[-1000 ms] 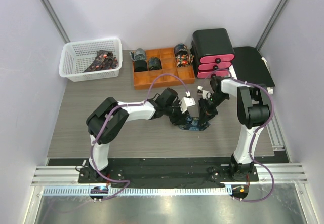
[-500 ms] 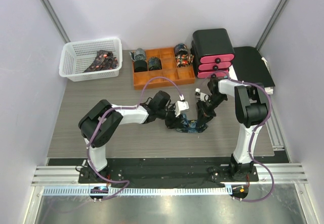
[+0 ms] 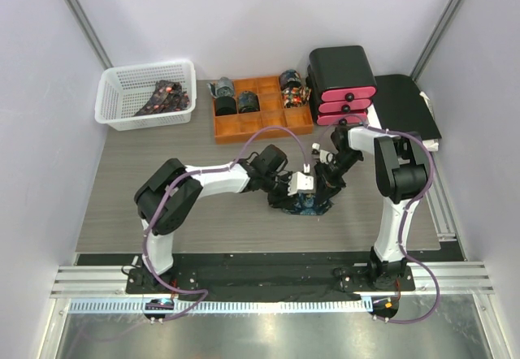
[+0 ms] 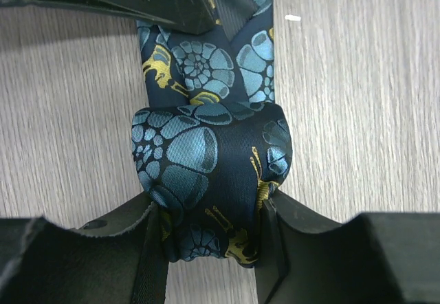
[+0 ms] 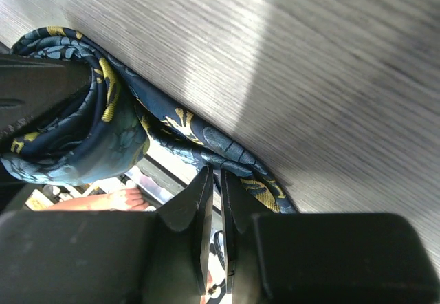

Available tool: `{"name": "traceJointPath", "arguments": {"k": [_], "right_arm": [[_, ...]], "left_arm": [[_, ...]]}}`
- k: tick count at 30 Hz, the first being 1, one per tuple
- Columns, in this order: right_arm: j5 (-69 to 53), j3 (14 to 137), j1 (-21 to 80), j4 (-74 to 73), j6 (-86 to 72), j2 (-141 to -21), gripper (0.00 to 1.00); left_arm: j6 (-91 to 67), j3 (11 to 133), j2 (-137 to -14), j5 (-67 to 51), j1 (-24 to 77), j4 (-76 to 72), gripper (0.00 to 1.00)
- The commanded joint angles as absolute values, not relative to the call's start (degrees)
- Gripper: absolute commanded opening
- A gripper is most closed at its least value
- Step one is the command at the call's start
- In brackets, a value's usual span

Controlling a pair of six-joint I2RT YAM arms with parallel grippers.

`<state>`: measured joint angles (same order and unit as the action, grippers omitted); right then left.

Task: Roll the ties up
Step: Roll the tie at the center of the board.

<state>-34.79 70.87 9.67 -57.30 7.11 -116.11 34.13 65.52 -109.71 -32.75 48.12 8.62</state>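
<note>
A dark navy tie with teal and gold pattern [image 3: 309, 205] lies mid-table, partly coiled. In the left wrist view the coil [image 4: 210, 170] is a fist-sized roll with the flat tail [image 4: 227, 63] running away from it. My left gripper [image 4: 210, 232] is shut on the roll, one finger on each side; it also shows in the top view [image 3: 297, 190]. My right gripper [image 5: 214, 175] is just right of the roll [image 3: 328, 174], jaws almost together, pinching the edge of the tail [image 5: 206, 142] against the table.
A white basket [image 3: 110, 103] with loose ties stands at the back left. An orange divided tray [image 3: 262, 122] holds several rolled ties [image 3: 224, 91]. A black and pink drawer unit [image 3: 342, 83] and a black pad [image 3: 406, 103] are at the back right.
My left gripper has turned and shifted slightly toward the front, turning the roll along the tail. The right gripper has stayed almost in place.
</note>
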Motion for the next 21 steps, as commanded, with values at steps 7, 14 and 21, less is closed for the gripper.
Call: {"name": "traceJointPath", "arguments": {"k": [7, 14, 21], "right_arm": [[-23.2, 79.2, 8.5, -50.7, 7.0, -123.0, 0.17], [-37.6, 81.5, 3.6, -53.2, 5.2, -118.0, 0.26], [-46.2, 73.8, 3.5, -54.3, 2.4, -108.6, 0.30]], "left_arm": [[25.9, 79.1, -120.8, -16.7, 49.3, 28.5, 0.00], [24.0, 78.6, -121.9, -14.9, 49.3, 28.5, 0.00], [18.9, 77.9, -122.9, -14.5, 49.4, 27.7, 0.00]]}}
